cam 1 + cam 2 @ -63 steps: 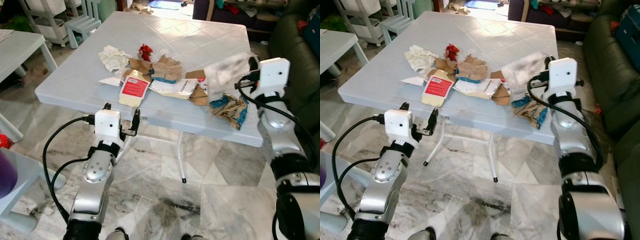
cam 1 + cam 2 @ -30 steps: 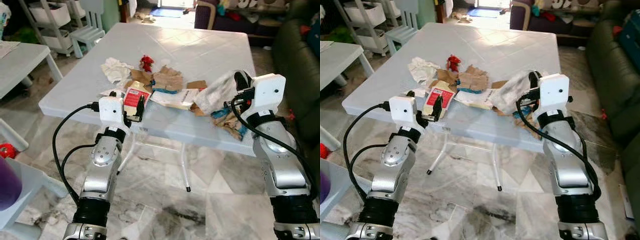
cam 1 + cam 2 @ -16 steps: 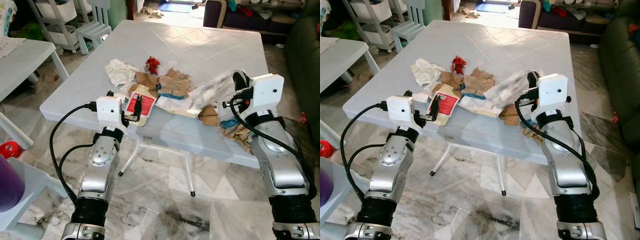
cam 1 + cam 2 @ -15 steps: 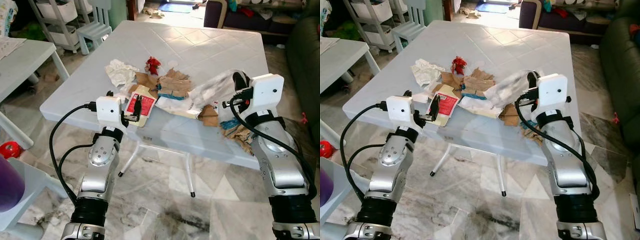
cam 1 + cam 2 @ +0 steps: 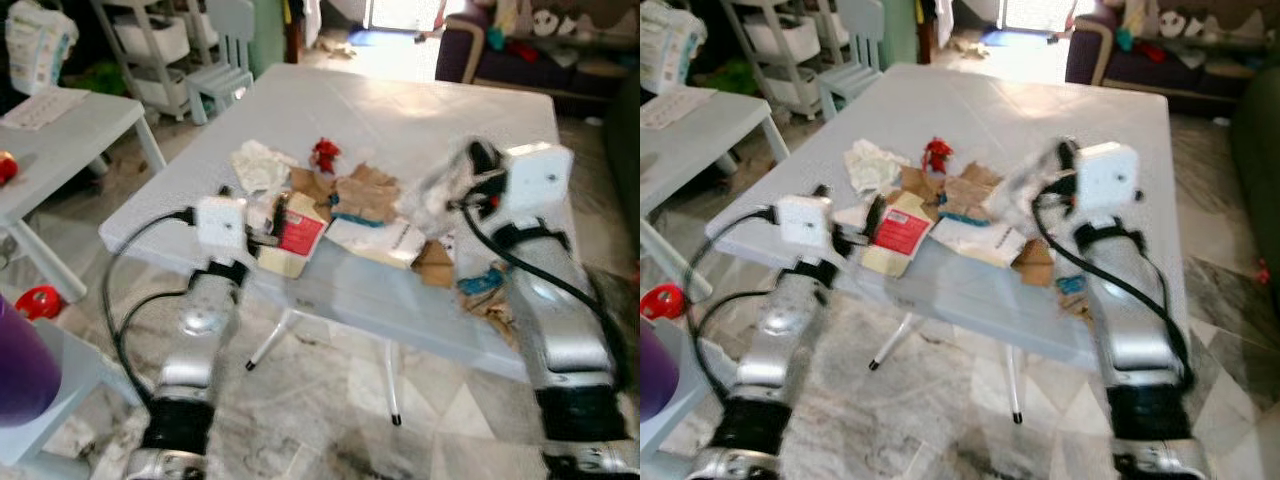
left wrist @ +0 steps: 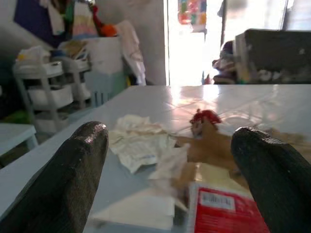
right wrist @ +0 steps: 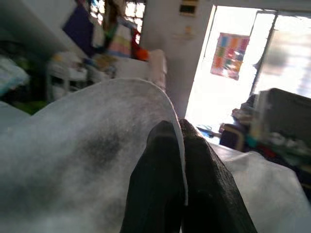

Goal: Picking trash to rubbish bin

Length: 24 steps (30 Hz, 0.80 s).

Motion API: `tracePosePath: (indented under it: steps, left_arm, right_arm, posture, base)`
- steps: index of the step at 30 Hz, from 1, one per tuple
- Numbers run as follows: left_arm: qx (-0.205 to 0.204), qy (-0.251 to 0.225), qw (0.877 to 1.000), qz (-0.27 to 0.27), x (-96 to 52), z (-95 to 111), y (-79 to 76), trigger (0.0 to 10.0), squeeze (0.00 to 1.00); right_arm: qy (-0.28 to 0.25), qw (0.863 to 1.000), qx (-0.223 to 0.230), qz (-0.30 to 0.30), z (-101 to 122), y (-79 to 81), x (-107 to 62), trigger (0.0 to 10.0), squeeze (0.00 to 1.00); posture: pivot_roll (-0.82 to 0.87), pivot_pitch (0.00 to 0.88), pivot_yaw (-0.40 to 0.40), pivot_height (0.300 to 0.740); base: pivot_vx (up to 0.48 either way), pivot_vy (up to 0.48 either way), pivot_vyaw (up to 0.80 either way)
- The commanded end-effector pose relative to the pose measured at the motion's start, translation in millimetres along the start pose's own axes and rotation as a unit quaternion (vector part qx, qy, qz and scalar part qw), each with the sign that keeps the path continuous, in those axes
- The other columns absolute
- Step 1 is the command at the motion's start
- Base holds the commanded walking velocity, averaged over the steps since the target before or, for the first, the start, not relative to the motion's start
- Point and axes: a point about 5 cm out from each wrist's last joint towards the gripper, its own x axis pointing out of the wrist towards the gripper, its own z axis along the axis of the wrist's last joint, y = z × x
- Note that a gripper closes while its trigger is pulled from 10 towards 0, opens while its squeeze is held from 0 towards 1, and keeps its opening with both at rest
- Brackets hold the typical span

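Head views blurred. Pale blue table (image 5: 430, 120) ahead, a scatter of trash near its front edge: crumpled white paper (image 5: 262, 165), small red wrapper (image 5: 325, 153), torn brown cardboard pieces (image 5: 365, 192), flat carton with a red label (image 5: 297, 232), white printed sheet (image 5: 385, 240), and brown-and-blue scraps (image 5: 488, 290) by the right arm.

Left gripper (image 5: 262, 232) at the front edge of the table, just before the red-label carton, touching nothing. Left wrist view adds what the head views cannot settle: fingers (image 6: 73, 179) spread wide, the crumpled white paper (image 6: 138, 141), red wrapper (image 6: 205, 116) and a corner of the red label (image 6: 226, 213) between them. Pale marks on that label, too blurred to read.

Right gripper (image 5: 478, 165) raised above the table's right half, a soft whitish sheet (image 5: 440, 190) hanging from it over the pile. Right wrist view confirms the grip: fingers (image 7: 155, 184) pressed together, pinching the edge of the whitish sheet (image 7: 82, 160), thin and translucent.

Print on the white sheet and on the blue scraps not legible.

White side table (image 5: 60, 130) to the left; shelving unit and small chair (image 5: 230, 45) beyond. Purple object (image 5: 22, 370) at lower left. Marbled tile floor (image 5: 330, 400) below.
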Motion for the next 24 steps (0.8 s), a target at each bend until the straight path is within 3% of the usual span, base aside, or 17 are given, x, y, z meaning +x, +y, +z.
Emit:
tracePosePath:
  steps: [1,12,17,24]
  left_arm:
    - [-0.015,-0.009,1.000,-0.018,1.6,4,-14.8,10.0,0.00]
    - [-0.008,0.021,1.000,-0.010,-7.3,-6,-11.8,10.0,0.00]
    - [-0.019,0.058,0.998,0.018,-12.2,-13,-5.6,10.0,0.00]
    - [-0.043,0.100,0.994,0.013,-11.9,-20,-8.1,10.0,0.00]
  right_arm:
    - [0.003,1.000,-0.015,-0.021,1,-16.2,-3.6,10.0,0.00]
    - [0.008,1.000,-0.012,-0.014,1,-14.0,-4.1,10.0,0.00]
    - [0.022,0.999,0.014,0.035,12,-5.4,-5.6,10.0,0.00]
    - [0.043,0.996,0.029,0.075,13,1.0,-12.4,10.0,0.00]
  posture:
    - [-0.02,0.078,-0.011,0.740]
    - [-0.02,0.083,-0.011,0.740]
    - [-0.03,0.094,-0.008,0.740]
    - [-0.04,0.102,-0.003,0.740]
  base:
    - [0.000,0.000,0.00]
    - [0.000,0.000,0.00]
    - [0.000,0.000,0.00]
    - [0.000,0.000,0.00]
